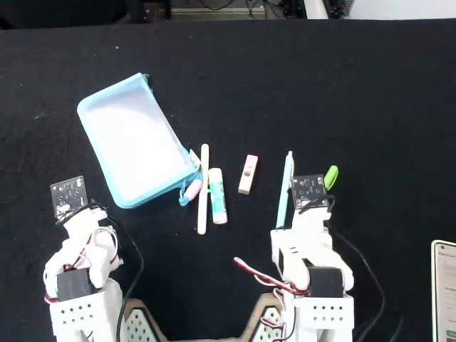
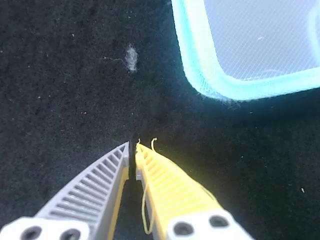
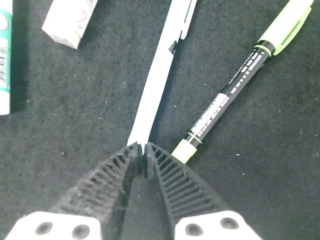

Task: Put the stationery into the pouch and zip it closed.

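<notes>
The light blue pouch (image 1: 135, 139) lies flat at the left of the black table, one corner (image 2: 215, 85) ahead of my left gripper (image 2: 134, 148). That gripper is shut and empty above bare cloth, short of the pouch. To the pouch's right lie a pink item (image 1: 192, 189), a white stick (image 1: 204, 187), a glue stick (image 1: 217, 194), an eraser (image 1: 248, 174), a pale pen (image 1: 285, 189) and a green highlighter (image 1: 331, 176). My right gripper (image 3: 141, 149) is shut, its tips right at the near end of the pale pen (image 3: 160, 70), beside the highlighter (image 3: 235, 85).
Both arm bases (image 1: 82, 306) (image 1: 317, 299) stand at the table's front edge. A phone (image 1: 445, 292) lies at the front right corner. The eraser (image 3: 67, 22) and glue stick (image 3: 4, 55) lie beyond the right gripper. A lint fleck (image 2: 131, 57) lies on the cloth.
</notes>
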Controlling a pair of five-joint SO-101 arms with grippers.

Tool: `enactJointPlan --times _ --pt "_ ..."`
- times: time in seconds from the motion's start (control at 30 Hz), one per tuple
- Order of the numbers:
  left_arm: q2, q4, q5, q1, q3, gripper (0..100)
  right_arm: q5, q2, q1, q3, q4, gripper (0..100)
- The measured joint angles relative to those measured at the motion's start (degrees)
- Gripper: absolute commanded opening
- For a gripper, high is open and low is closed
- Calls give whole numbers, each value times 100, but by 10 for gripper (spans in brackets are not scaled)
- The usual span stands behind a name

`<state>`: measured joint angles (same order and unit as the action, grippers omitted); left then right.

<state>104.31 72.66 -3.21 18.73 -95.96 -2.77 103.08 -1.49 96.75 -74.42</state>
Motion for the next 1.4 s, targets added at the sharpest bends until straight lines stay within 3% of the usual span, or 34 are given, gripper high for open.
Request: enactJointPlan --times 0.83,1.17,1.4 --pt "0 0 0 0 0 30 26 0 0 0 53 12" --pt "0 0 0 -18 0 30 26 0 18 0 1952 12" --pt "0 0 9 -70 0 30 18 0 747 0 2708 12"
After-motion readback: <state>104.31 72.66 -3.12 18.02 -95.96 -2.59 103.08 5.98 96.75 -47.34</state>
